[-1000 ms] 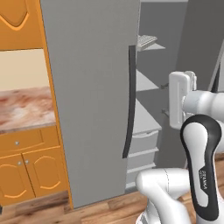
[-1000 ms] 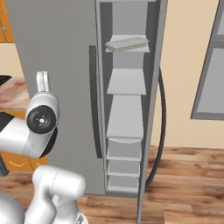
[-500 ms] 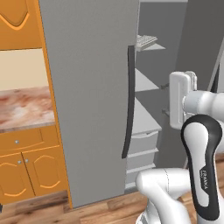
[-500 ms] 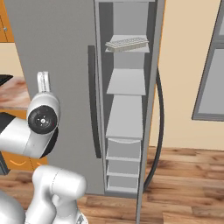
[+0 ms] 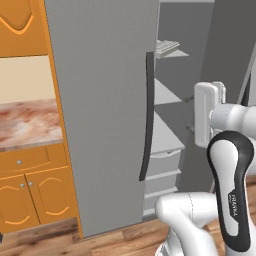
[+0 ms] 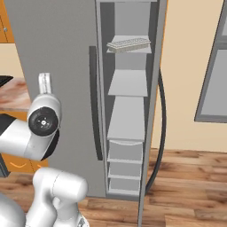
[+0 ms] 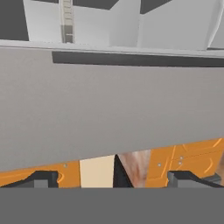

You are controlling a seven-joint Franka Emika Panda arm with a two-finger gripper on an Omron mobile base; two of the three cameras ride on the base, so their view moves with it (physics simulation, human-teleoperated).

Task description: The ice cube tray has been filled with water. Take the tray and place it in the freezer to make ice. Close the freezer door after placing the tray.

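Pale grey-white gridded ice cube tray on top shelf, tall grey freezer, door open. Gripper jaws wide apart, empty.

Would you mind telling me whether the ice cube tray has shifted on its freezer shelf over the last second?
No. The ice cube tray lies on the same top shelf of the freezer, at the same place beside the door's dark handle.

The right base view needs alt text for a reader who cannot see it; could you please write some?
The freezer stands open, with the ice cube tray lying on its top shelf above bare shelves and drawers. The shut left door carries a long dark handle, and the robot's white arm rises at the lower left.
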